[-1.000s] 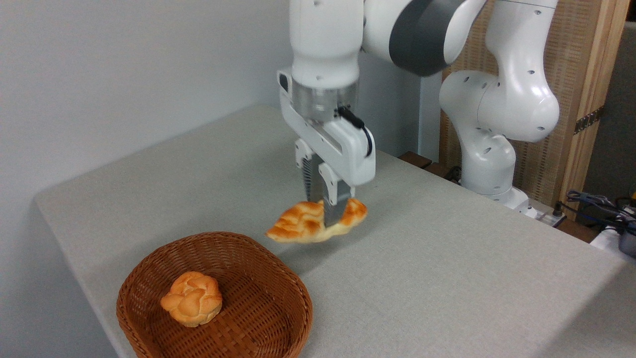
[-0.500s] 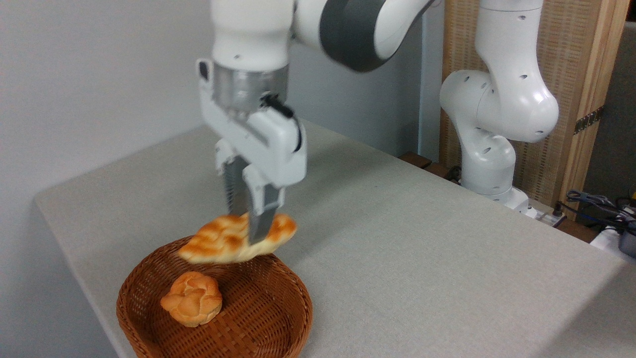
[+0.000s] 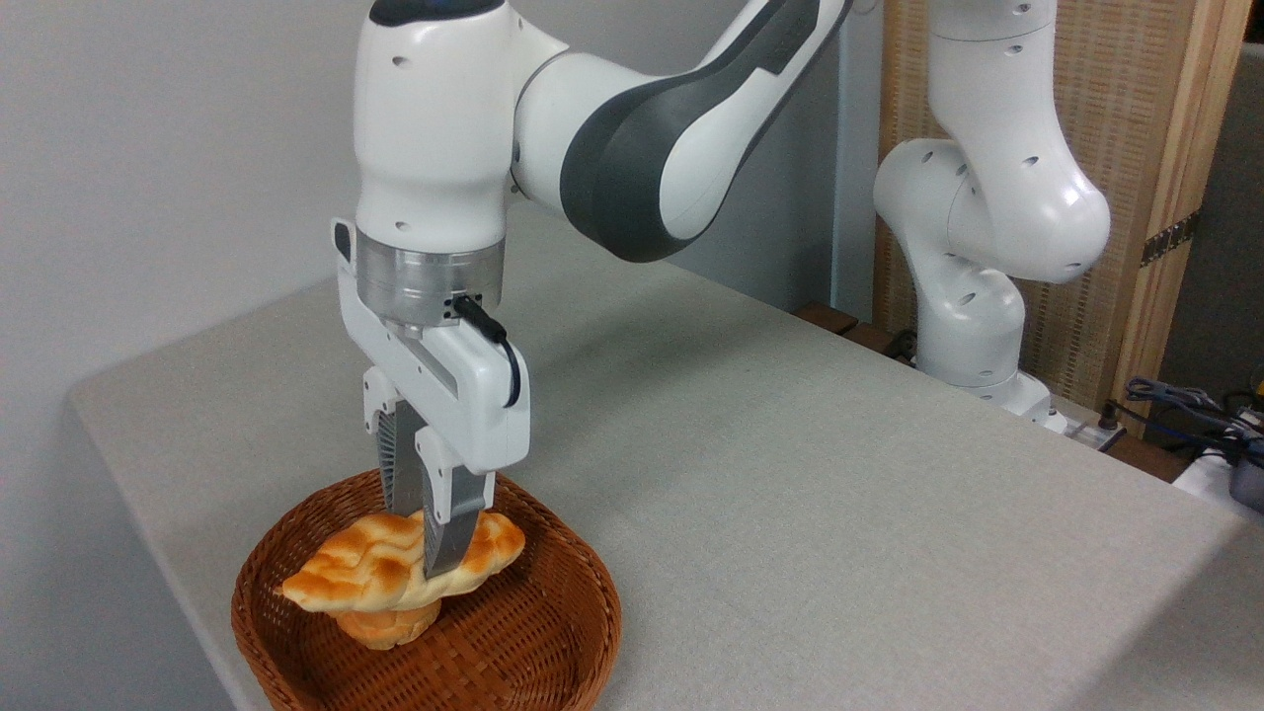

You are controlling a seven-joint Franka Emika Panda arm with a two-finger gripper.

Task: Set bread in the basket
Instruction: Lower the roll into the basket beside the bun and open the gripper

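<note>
The bread (image 3: 365,573), a long braided golden-orange loaf, hangs level inside the rim of the basket (image 3: 553,642), a round brown wicker one at the table's front left. My gripper (image 3: 423,558) points straight down and is opening on the loaf near its right end. The loaf sits directly over a small round knotted bun (image 3: 387,626) and hides most of it; whether the two touch I cannot tell.
The grey table (image 3: 790,494) stretches right and back from the basket, with its left edge and front left corner close to the basket. My arm's white base (image 3: 973,326) stands at the back right. Cables (image 3: 1200,410) lie at the far right.
My gripper has carried the bread left at about the same height, from beside the basket to inside it, over the bun. The grip has begun to open.
</note>
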